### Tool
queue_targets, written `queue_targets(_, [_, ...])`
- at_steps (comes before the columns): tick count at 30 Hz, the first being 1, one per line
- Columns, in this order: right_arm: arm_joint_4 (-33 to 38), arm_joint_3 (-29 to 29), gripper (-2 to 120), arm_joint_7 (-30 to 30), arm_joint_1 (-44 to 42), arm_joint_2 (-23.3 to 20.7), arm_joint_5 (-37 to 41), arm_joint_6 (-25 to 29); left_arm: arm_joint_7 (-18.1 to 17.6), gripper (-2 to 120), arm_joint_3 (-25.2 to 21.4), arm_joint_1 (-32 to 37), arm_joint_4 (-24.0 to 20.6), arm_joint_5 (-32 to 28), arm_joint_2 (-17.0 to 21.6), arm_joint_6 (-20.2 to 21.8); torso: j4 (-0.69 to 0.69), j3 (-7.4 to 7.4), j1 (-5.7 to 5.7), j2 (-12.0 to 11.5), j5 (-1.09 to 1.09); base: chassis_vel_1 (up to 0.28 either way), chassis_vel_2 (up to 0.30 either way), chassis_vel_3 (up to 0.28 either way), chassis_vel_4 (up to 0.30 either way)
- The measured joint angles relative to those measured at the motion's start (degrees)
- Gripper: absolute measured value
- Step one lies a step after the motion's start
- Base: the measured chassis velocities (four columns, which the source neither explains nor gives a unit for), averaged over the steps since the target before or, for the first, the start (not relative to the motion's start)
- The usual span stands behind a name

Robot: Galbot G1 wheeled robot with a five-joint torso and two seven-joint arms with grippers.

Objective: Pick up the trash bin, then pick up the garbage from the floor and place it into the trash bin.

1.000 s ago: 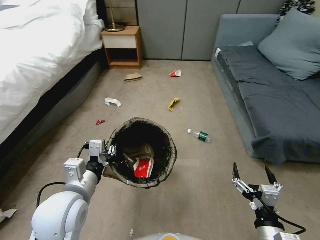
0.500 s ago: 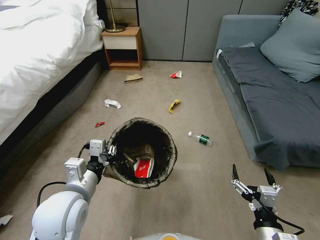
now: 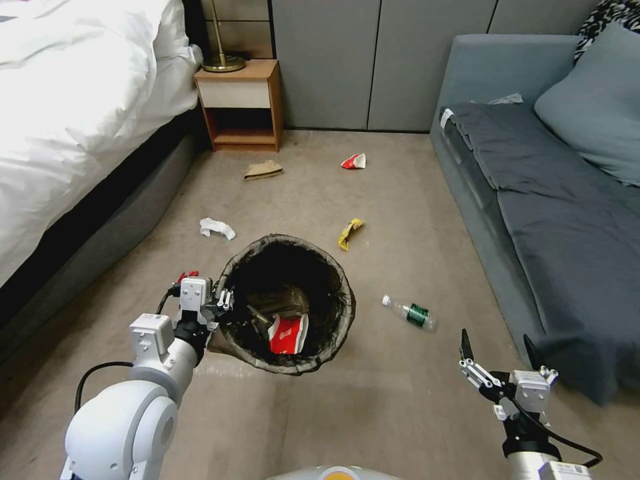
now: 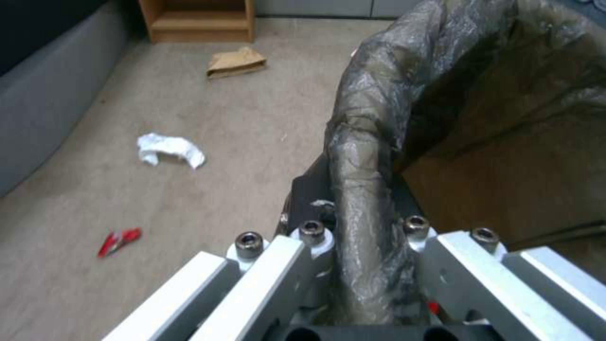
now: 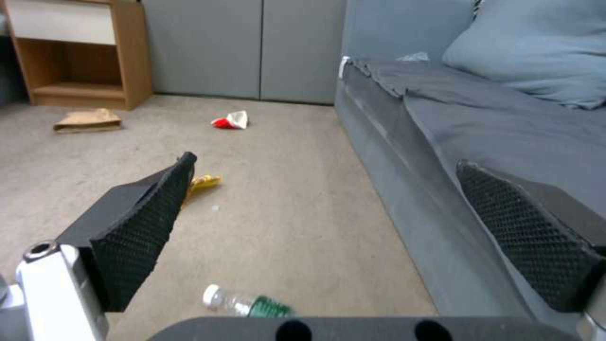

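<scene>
Driven forward, the camera nears the bottle (image 3: pixel 410 312); left gripper (image 3: pixel 223 308) pinches the bag-lined trash bin (image 3: pixel 337 277) rim above beige carpet (image 3: pixel 400 413), right gripper (image 3: pixel 495 351) spread near the sofa (image 3: pixel 567 220).

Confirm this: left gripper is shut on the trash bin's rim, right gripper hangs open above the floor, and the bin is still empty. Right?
Not quite. The trash bin is not empty: the head view shows a red-and-white wrapper inside it. The rest holds: the left gripper is shut on the rim, and the right gripper hangs open above the floor.
</scene>
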Motion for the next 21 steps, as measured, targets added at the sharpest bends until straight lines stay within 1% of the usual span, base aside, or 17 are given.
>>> queue_targets(2, [-0.1,0.0,100,0.0,0.0,-0.1,0.0,0.0,0.0,3,0.2,-0.1,0.0,0.1,0.0,0.0,0.00,0.00,0.00,0.0,0.02,-0.216,0.216,0.209,-0.228])
queue_targets(4, [-0.2,0.0,100,0.0,0.0,-0.1,0.0,0.0,0.0,3,0.4,-0.1,0.0,0.2,-0.1,0.0,-0.01,0.00,0.00,0.0,-0.02,-0.225,0.229,0.220,-0.240])
queue_targets(5, [-0.3,0.0,100,0.0,0.1,-0.1,0.1,0.0,0.0,3,0.4,-0.1,0.0,0.4,-0.1,0.1,-0.01,0.00,0.00,0.0,0.03,-0.231,0.229,0.215,-0.216])
queue_targets(6, [-0.5,0.0,100,0.0,0.1,-0.1,0.1,0.0,0.0,3,0.5,-0.2,0.0,0.5,-0.1,0.1,-0.01,0.00,0.00,0.0,-0.02,-0.221,0.238,0.215,-0.216])
queue_targets(7, [-0.5,0.0,100,0.0,0.1,-0.1,0.1,0.0,0.0,3,0.5,-0.2,0.0,0.5,-0.1,0.1,-0.01,0.00,0.00,0.0,-0.02,-0.221,0.238,0.215,-0.216])
queue_targets(8, [-0.6,-0.2,100,0.0,0.1,-0.1,0.1,0.0,0.0,3,0.5,-0.2,0.0,0.5,-0.2,0.1,0.01,0.00,0.00,0.0,0.03,-0.221,0.235,0.236,-0.219])
queue_targets(9, [-0.8,-0.4,100,0.1,0.2,-0.1,0.2,0.1,-0.1,3,0.4,-0.2,0.0,0.5,-0.2,0.1,-0.01,0.00,0.00,0.0,-0.02,-0.229,0.235,0.213,-0.237])
queue_targets(12, [-1.2,-0.5,100,0.1,0.6,-0.1,0.4,-0.2,-0.1,3,0.2,-0.2,0.0,0.5,-0.2,0.1,-0.01,0.01,0.02,0.0,0.03,-0.165,0.199,0.200,-0.232])
queue_targets(15, [-2.0,-0.5,100,0.1,1.6,-0.4,0.6,-1.3,-0.1,3,0.1,-0.1,-0.1,0.5,-0.2,0.1,0.00,0.01,0.01,0.0,-0.02,-0.113,0.117,0.117,-0.103])
queue_targets(17, [-3.3,-0.2,100,-1.1,3.0,-1.0,1.5,-3.4,-0.1,3,0.0,0.0,-0.3,0.4,-0.2,0.1,-0.01,0.01,0.01,0.0,0.02,-0.044,0.044,0.015,-0.029])
queue_targets(19, [-5.2,1.0,100,-4.6,5.1,-1.5,3.0,-6.8,-0.1,3,0.0,0.1,-0.5,0.3,-0.2,0.1,-0.01,0.00,0.00,0.0,0.01,0.025,-0.013,-0.023,0.015])
queue_targets(20, [-5.2,1.0,100,-4.6,5.1,-1.5,3.0,-6.8,-0.1,3,0.0,0.1,-0.5,0.3,-0.2,0.1,-0.01,0.00,0.00,0.0,0.01,0.051,-0.026,-0.046,0.029])
queue_targets(21, [-6.6,2.4,100,-7.6,6.6,-1.5,3.5,-9.1,-0.1,3,0.0,0.1,-0.6,0.3,-0.2,0.1,0.00,0.00,-0.01,0.0,0.02,0.060,-0.044,-0.046,0.052])
